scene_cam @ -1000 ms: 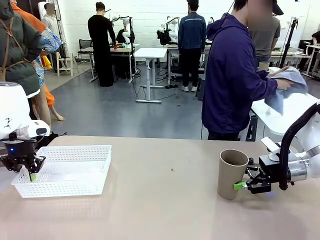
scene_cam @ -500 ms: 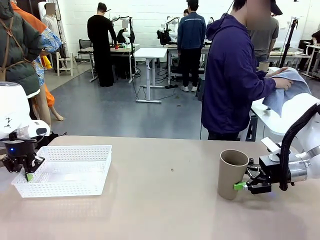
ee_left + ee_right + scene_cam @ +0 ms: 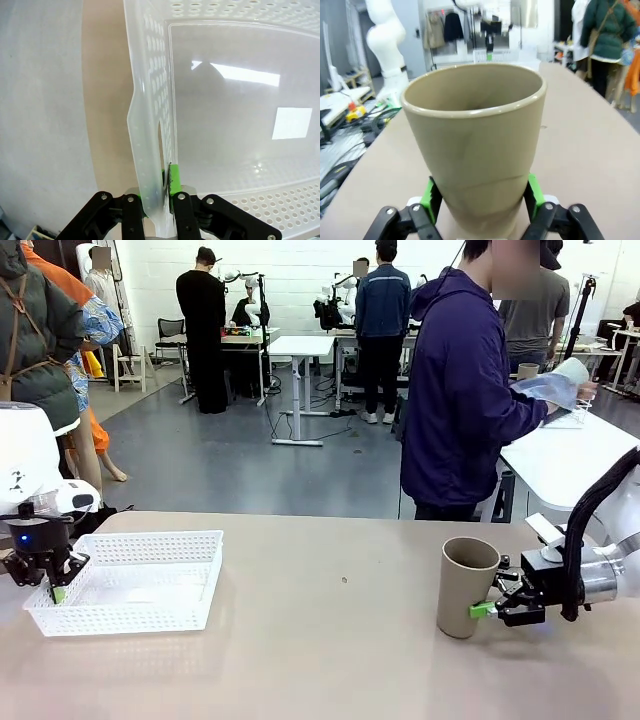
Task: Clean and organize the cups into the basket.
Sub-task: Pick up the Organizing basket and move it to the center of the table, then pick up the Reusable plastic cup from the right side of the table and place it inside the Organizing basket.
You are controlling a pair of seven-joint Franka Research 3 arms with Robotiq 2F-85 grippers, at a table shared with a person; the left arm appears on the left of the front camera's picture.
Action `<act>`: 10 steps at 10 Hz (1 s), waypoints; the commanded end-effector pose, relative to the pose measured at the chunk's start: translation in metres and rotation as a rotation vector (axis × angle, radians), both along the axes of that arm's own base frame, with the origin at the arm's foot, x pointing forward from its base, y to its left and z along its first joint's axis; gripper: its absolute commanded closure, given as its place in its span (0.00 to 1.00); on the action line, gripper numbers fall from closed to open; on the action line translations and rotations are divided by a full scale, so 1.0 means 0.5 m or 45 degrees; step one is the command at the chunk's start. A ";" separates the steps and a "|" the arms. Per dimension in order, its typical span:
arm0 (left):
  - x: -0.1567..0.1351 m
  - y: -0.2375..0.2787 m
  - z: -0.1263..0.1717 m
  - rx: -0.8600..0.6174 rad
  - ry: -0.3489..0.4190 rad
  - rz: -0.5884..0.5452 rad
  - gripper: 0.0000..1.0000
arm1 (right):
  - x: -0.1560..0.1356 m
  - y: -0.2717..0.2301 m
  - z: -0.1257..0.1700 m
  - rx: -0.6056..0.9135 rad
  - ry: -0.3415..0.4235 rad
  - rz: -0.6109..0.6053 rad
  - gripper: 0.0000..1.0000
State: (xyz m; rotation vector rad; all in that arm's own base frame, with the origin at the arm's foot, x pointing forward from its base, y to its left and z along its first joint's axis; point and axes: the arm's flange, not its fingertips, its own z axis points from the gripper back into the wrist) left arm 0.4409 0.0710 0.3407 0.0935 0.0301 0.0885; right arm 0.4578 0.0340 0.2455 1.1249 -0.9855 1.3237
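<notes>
- We judge the step in hand to be the carry. The right gripper (image 3: 487, 608) has its jaws clenched on a tan-brown cup (image 3: 462, 585), which stands upright near the right edge of the tabletop (image 3: 330, 660). We cannot tell whether its base is on the surface or just clear of it.
- The left gripper (image 3: 57, 590) has its jaws clamped on the short end wall of the white lattice basket (image 3: 160, 536). The basket sits by the tabletop's left edge, well apart from the cup.
- The next move, as we read it, calls for taking the cup leftward across the tabletop. It must clear the basket's near rim and then tip onto its side, since the basket is shallow and the cup tall.
- The left wrist view shows one green pad inside the wall and one outside, gripping at the handle cut-out. It also shows a bare basket floor.
- The right wrist view shows the pads low on the cup's sides and nothing inside the cup.
- The front view adds the person (image 3: 460, 390) at the far right, turned to a side table (image 3: 570, 455) with a pale cloth (image 3: 548, 390) in hand.
</notes>
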 end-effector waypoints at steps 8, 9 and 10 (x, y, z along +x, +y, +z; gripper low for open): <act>0.041 -0.214 0.038 -0.007 0.051 -0.013 1.00 | -0.087 -0.056 0.376 0.072 -0.160 -0.251 1.00; 0.040 -0.252 0.047 0.012 0.038 -0.040 1.00 | -0.089 -0.058 0.404 0.027 -0.140 -0.252 1.00; 0.034 -0.299 0.059 0.023 0.036 -0.051 1.00 | -0.090 -0.059 0.438 -0.033 -0.102 -0.231 1.00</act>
